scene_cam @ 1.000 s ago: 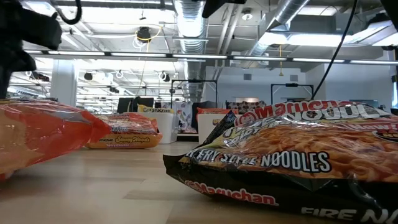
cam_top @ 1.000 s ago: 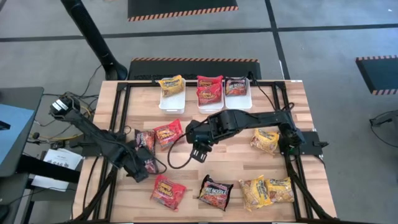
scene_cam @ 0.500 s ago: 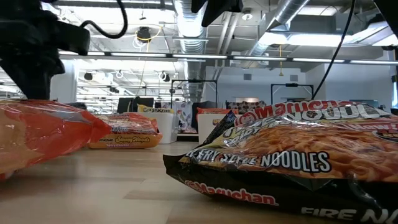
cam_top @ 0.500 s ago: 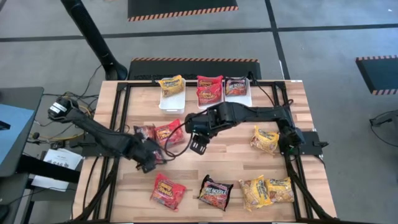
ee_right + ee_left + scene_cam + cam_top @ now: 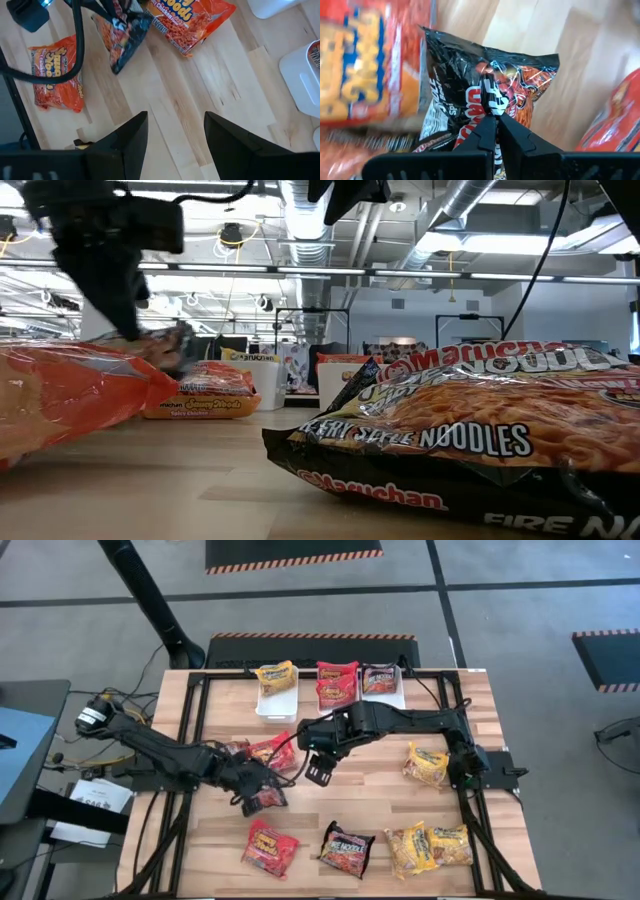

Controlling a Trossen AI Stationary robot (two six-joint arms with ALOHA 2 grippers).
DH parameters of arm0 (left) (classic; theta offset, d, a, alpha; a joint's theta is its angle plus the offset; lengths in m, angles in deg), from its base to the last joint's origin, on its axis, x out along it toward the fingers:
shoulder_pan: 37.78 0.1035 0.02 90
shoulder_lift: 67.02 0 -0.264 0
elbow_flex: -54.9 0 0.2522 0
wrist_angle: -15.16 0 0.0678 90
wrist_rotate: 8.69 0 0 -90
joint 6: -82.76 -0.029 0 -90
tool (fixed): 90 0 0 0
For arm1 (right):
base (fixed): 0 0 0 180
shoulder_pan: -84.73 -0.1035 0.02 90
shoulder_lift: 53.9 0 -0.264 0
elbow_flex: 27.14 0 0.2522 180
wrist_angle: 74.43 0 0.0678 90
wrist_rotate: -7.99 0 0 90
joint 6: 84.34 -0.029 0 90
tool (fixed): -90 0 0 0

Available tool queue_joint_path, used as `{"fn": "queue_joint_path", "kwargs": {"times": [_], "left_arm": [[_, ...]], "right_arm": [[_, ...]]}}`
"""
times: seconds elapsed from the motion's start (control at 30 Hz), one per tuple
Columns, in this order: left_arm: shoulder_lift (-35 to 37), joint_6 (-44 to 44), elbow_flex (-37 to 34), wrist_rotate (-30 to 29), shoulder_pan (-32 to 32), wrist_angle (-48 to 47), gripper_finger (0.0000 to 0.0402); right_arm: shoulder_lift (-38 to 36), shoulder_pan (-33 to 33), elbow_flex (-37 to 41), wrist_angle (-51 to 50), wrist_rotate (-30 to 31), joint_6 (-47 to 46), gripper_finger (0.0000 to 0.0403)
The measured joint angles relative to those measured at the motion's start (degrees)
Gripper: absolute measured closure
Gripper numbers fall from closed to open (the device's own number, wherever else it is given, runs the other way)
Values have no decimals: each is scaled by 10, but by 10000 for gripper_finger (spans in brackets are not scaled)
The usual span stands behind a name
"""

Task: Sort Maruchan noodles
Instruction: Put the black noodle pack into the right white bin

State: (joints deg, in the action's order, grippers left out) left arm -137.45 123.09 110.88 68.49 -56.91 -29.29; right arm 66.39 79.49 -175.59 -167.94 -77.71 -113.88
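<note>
My left gripper point(image 5: 262, 792) is shut on a dark Maruchan noodle packet point(image 5: 485, 80) and holds it above the middle of the table; it also shows in the low view point(image 5: 170, 345). My right gripper point(image 5: 320, 772) hangs open and empty above the table's middle, just right of that packet. Three white bins point(image 5: 277, 705) at the far edge hold a yellow point(image 5: 276, 676), two red point(image 5: 337, 685) and a dark packet point(image 5: 380, 677). A red packet point(image 5: 270, 750) lies flat beside my left gripper. My left gripper pinches a raised crease of film point(image 5: 492, 102) near the middle of the dark packet's printed face between its two fingers. The fingers come from above, slanting down. The packet hangs tilted below them, clear of the table point(image 5: 172, 348).
Loose packets lie along the near edge: a red one point(image 5: 270, 846), a dark one point(image 5: 345, 848), two yellow ones point(image 5: 408, 848) point(image 5: 450, 843). Another yellow one point(image 5: 425, 765) lies at the right. Bare wood point(image 5: 370, 795) shows in the middle, and black frame rails point(image 5: 195, 710) run beside the table.
My left gripper has gone toward the table's right edge with the dark packet, which has come up off the table and now hangs clear. My right gripper has gone a little toward the far edge and stays open.
</note>
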Motion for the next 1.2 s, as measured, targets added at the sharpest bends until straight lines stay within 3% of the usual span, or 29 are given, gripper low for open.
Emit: {"fn": "queue_joint_path", "kwargs": {"times": [0.43,0.77,1.2], "left_arm": [[0,-46,0,9,38,78,401],[0,-46,0,11,38,99,401],[0,-41,0,8,38,160,401]], "right_arm": [[0,-1,0,0,0,14,184],[0,46,0,-23,-3,63,184],[0,155,0,-24,-210,200,184]]}}
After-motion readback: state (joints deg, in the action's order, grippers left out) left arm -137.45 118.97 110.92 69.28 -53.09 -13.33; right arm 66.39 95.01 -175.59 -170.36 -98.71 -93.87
